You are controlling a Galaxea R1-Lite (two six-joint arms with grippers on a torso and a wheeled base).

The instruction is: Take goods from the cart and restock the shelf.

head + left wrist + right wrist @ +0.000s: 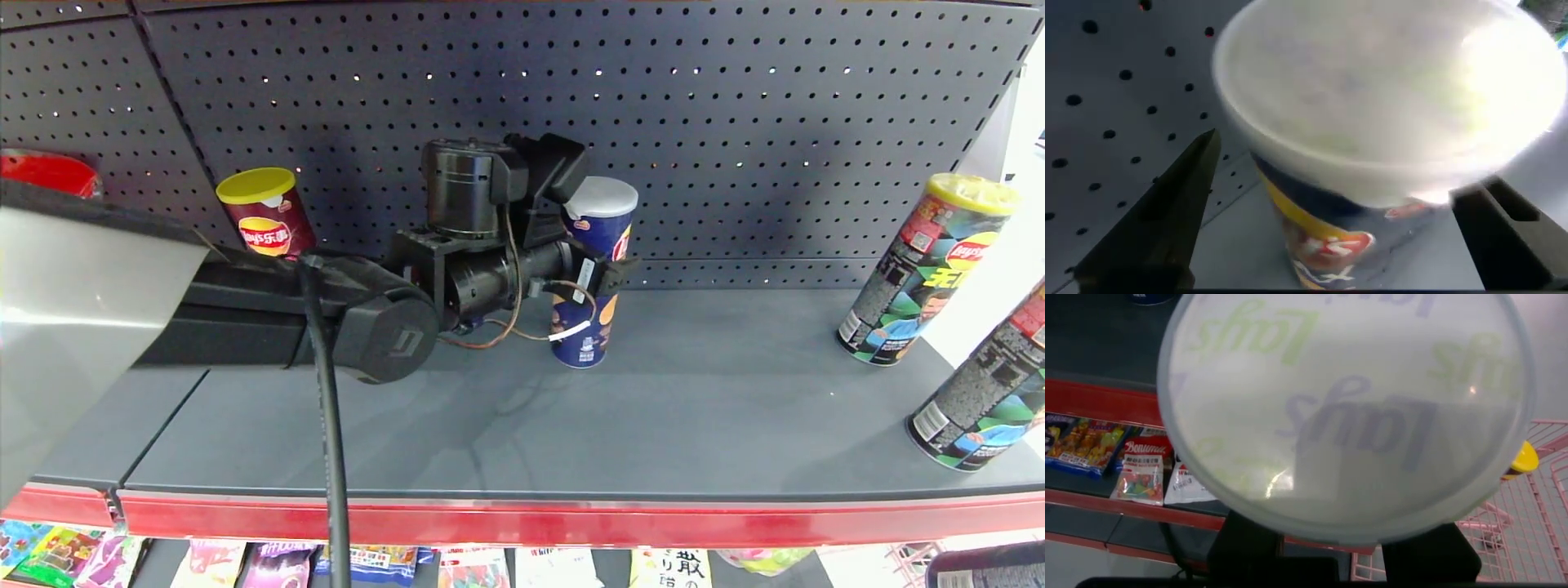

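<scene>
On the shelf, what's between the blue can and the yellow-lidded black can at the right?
Nothing. The head view shows bare shelf between the blue can and the black can.

Dim grey shelf (653, 392) with white glare blowing out its right edge — the white-lidded can (1372, 90) between the left gripper's (1347, 171) jaws is blurred and overexposed toward one jaw, and the clear-lidded can (1347, 416) held in the right gripper's (1339, 551) jaws looks soft, faintly reflective.

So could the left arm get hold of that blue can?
Probably yes: its pincer sits open astride the blue can, nothing in between, so closing should grip it.
</scene>
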